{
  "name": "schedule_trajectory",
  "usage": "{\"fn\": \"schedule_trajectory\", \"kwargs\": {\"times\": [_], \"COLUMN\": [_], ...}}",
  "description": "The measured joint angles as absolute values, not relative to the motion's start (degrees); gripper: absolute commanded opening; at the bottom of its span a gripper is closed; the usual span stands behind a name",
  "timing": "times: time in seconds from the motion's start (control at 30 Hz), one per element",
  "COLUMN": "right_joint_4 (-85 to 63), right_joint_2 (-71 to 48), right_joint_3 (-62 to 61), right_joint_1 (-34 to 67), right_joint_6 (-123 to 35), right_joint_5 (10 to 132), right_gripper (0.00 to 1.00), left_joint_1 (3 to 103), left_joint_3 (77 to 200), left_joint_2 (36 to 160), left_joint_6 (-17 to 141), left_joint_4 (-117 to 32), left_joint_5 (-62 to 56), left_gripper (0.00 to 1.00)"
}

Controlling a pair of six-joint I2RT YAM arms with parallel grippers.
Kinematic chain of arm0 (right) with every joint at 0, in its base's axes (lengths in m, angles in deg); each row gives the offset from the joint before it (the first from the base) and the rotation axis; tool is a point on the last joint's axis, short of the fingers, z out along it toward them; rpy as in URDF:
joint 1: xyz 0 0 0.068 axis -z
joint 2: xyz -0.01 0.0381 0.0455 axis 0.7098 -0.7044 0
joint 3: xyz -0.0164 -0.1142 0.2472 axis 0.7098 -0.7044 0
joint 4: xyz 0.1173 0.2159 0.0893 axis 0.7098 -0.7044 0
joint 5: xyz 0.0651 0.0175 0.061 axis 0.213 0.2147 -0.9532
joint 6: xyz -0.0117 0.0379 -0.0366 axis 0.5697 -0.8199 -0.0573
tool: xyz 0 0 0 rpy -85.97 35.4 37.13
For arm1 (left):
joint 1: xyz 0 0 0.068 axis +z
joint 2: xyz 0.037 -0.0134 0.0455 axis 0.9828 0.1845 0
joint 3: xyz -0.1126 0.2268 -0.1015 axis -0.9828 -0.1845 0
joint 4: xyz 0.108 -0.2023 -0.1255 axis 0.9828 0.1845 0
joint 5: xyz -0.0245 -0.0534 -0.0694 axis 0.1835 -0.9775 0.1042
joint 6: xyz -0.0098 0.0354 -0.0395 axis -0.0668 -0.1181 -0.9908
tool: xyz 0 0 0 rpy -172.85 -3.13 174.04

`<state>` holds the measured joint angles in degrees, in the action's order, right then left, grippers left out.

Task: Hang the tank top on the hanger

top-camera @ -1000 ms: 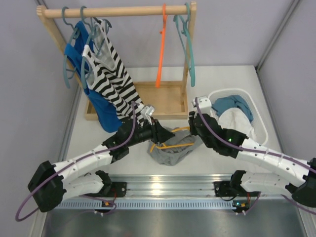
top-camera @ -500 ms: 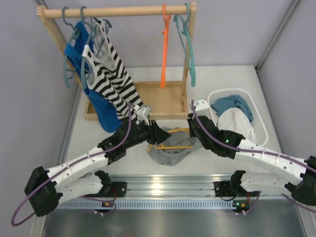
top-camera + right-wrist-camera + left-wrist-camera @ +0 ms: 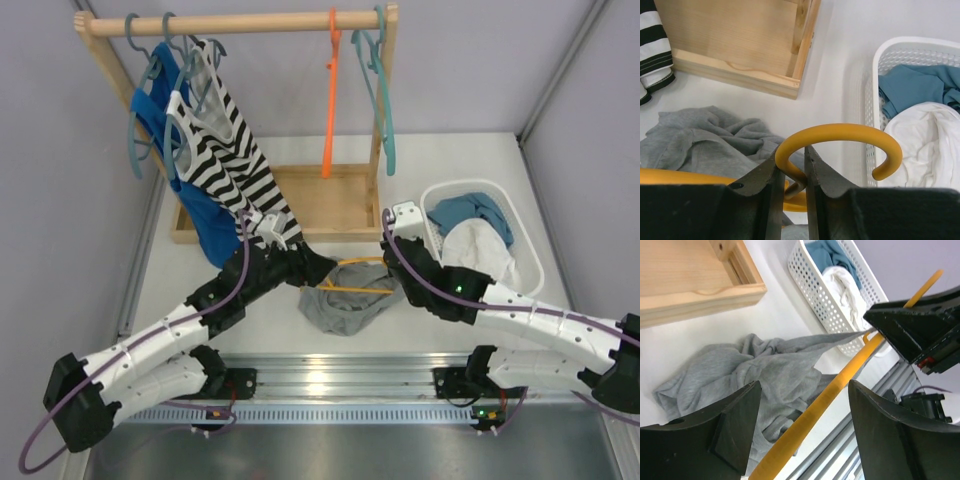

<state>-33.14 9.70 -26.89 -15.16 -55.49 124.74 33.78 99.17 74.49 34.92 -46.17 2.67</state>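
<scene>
The grey tank top lies crumpled on the white table between the arms; it also shows in the left wrist view and the right wrist view. The yellow-orange hanger is held above it, one strap stretched toward its hook end. My right gripper is shut on the hanger's hook. My left gripper is open, its jaws on either side of the hanger's bar without touching it; in the top view it sits at the tank top's left edge.
A wooden rack at the back holds a striped top, a blue top, teal hangers and a red-orange hanger. Its wooden base tray sits behind the tank top. A white laundry basket with clothes stands right.
My left gripper has drawn back to the left, away from the middle of the tank top. My right gripper, holding the hanger, has barely moved.
</scene>
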Motion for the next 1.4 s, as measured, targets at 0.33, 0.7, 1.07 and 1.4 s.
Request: {"fn": "schedule_trajectory", "kwargs": {"times": [0.33,0.7,1.07,1.4], "right_joint_4": [-34.61,-36.42,-38.56,-39.26], "right_joint_2": [9.83,11.55,10.53,10.53], "right_joint_3": [-26.87,-26.72,-24.94,-24.92], "right_joint_1": [-16.82,-17.69,-19.88,-19.92], "right_joint_6": [-53.78,-53.74,-53.23,-53.26], "right_joint_5": [126.51,127.50,128.83,130.21], "right_gripper": [0.00,0.00,0.00,0.00], "left_joint_1": [34.07,34.33,34.40,34.44], "left_joint_3": [99.63,100.70,102.06,105.53], "left_joint_2": [68.89,72.76,84.32,88.35], "left_joint_6": [32.78,34.77,38.11,42.16], "left_joint_4": [-39.68,-28.44,-28.18,-26.91], "left_joint_5": [14.16,10.40,-2.03,-6.82], "left_gripper": [0.53,0.49,0.48,0.50]}}
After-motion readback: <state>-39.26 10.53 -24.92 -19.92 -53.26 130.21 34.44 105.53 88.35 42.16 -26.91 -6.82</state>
